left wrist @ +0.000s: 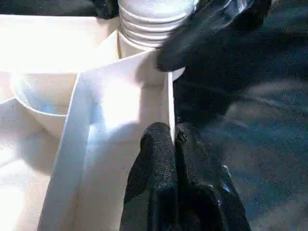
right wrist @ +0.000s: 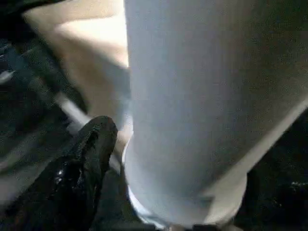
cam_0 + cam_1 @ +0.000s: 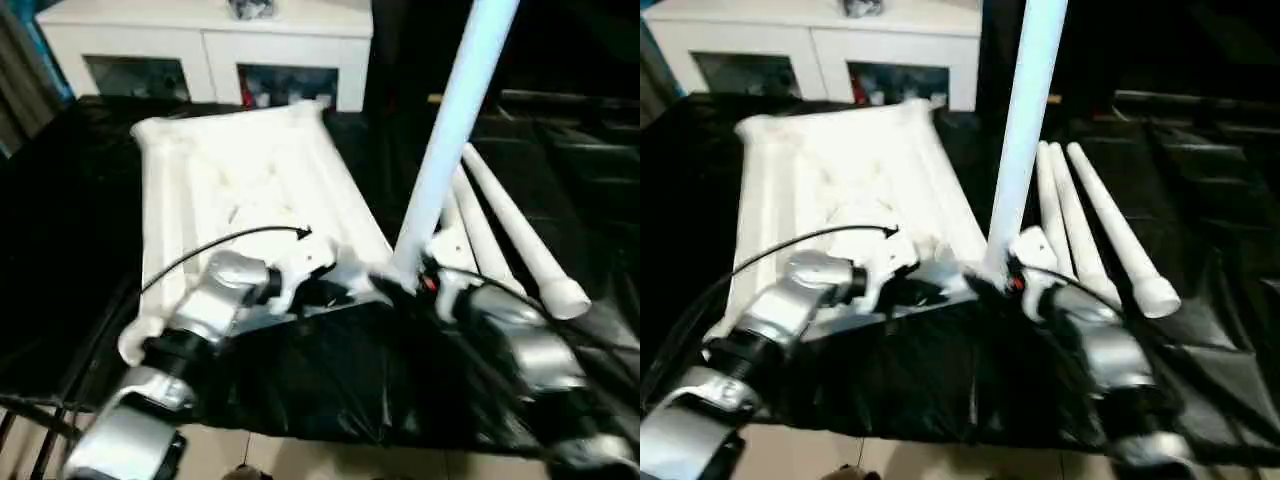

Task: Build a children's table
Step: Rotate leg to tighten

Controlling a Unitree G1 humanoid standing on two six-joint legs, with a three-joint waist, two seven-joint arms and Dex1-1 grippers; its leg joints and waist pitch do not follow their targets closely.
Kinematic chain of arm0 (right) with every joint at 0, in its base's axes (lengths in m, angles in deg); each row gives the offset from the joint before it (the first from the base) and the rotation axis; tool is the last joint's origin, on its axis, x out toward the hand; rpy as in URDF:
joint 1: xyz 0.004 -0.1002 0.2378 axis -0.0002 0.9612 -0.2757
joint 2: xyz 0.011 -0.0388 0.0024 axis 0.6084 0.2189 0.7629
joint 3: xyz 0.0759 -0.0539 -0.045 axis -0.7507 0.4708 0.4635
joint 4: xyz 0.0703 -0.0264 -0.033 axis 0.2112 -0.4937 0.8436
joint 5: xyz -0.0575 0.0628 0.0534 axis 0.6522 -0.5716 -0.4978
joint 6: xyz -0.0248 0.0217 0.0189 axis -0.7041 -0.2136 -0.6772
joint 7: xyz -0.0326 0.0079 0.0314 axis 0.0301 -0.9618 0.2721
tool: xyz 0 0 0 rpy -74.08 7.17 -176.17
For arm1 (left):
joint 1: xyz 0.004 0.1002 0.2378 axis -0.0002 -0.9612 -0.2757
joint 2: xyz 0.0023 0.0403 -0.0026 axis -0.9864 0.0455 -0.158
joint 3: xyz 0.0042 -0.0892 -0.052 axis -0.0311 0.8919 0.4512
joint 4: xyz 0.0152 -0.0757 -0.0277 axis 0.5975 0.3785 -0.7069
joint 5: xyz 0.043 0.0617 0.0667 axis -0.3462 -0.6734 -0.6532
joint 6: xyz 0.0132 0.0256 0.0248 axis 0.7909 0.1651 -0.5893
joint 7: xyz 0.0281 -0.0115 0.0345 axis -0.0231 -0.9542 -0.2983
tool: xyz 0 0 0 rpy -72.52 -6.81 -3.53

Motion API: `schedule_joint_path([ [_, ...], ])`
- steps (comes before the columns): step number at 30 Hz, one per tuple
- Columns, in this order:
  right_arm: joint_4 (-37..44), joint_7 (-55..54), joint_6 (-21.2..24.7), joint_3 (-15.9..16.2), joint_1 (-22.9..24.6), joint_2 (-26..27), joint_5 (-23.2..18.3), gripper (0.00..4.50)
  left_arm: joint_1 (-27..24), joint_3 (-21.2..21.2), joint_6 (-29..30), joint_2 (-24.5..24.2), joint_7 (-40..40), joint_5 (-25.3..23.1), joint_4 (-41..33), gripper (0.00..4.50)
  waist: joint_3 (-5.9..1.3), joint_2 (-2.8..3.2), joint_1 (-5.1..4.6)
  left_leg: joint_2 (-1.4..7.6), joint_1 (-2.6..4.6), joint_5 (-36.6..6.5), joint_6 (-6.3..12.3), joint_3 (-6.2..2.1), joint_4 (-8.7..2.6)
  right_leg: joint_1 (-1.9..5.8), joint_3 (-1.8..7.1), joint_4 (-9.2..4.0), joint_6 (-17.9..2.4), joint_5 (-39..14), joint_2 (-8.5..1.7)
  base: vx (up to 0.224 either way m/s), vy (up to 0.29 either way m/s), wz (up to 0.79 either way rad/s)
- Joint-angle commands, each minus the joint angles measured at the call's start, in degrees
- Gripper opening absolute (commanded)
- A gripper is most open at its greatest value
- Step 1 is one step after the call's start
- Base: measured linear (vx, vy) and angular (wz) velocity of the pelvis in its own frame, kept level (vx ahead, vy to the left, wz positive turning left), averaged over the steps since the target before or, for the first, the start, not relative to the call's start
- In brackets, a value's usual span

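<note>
The white tabletop (image 3: pixel 240 180) lies underside up on a black cloth. One white leg (image 3: pixel 450 130) stands upright in its near right corner socket. My left gripper (image 1: pixel 172 132) is shut on a thin wall of the tabletop's near edge, just beside that socket. My right gripper (image 3: pixel 415 275) sits around the foot of the upright leg (image 2: pixel 202 96). One black finger (image 2: pixel 91 154) stands beside the tube with a small gap, so the jaws are open. The leg's ribbed base (image 1: pixel 149 24) shows in the left wrist view, with a right finger (image 1: pixel 202 29) against it.
Three loose white legs (image 3: pixel 510 230) lie side by side on the cloth to the right of the tabletop. A white cabinet with glass doors (image 3: pixel 210 40) stands behind. The cloth's near edge (image 3: pixel 330 425) meets tan floor (image 3: pixel 300 455).
</note>
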Motion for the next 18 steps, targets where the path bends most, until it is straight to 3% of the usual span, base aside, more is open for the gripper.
schedule_joint_path([
  [1, 2.60, 5.45, -0.47, 3.40, 0.53, 0.00, -1.03, 3.79, 0.32, -2.18, -2.33, 0.81, 2.18, 0.17, -0.30, 0.00, -3.59, -0.45, -0.08, 3.42, 0.80, -10.41, 5.63, -0.86, -3.70, 2.66, 3.25, -3.71, -14.71, -7.35, -3.99, 0.000, 0.000, 0.00],
  [5, 4.34, 11.75, 0.94, 4.98, 1.10, -2.92, -2.09, 3.55, 0.70, -2.69, -4.23, -0.63, 5.48, 0.38, 0.74, 0.00, -3.43, -0.49, 0.09, 3.53, 1.02, -13.10, 3.90, -0.91, -3.95, 2.44, 3.33, -4.10, -13.68, -11.86, -3.95, 0.000, 0.000, 0.00],
  [11, 5.36, 14.93, 1.31, 7.21, 1.52, -4.69, -1.73, 3.13, 1.51, -3.25, -5.61, -1.77, 7.92, 0.50, 1.74, 0.00, -3.68, -0.46, 0.33, 3.53, 0.86, -10.65, 4.25, -0.91, -3.80, 2.59, 3.31, -3.53, -14.64, -7.91, -4.04, 0.000, 0.000, 0.00],
  [14, 5.55, 14.67, 1.82, 6.79, 1.94, -4.10, -2.06, 2.94, 1.41, -3.12, -5.70, -1.79, 8.10, 0.61, 1.78, 0.00, -3.77, -0.51, 0.38, 3.50, 0.80, -9.96, 4.50, -0.90, -3.68, 2.66, 3.29, -3.44, -14.93, -7.22, -4.11, 0.000, 0.000, 0.00],
  [15, 5.92, 14.28, 2.43, 6.50, 2.28, -3.62, -2.43, 2.79, 1.34, -2.96, -5.58, -1.82, 8.16, 0.71, 1.66, 0.00, -3.78, -0.97, 0.35, 3.51, 0.73, -9.48, 4.80, -0.87, -3.65, 2.72, 3.28, -3.37, -14.98, -6.87, -4.11, 0.000, 0.000, 0.00],
  [18, 5.91, 10.73, 4.31, 5.10, 3.02, -1.29, -3.04, 2.74, 1.53, -1.96, -3.76, -1.28, 6.80, 1.01, 1.80, 0.00, -3.77, -0.75, 0.43, 3.53, 0.78, -9.34, 4.80, -0.87, -3.68, 2.62, 3.28, -3.36, -14.82, -7.31, -4.11, 0.000, 0.000, 0.00],
])
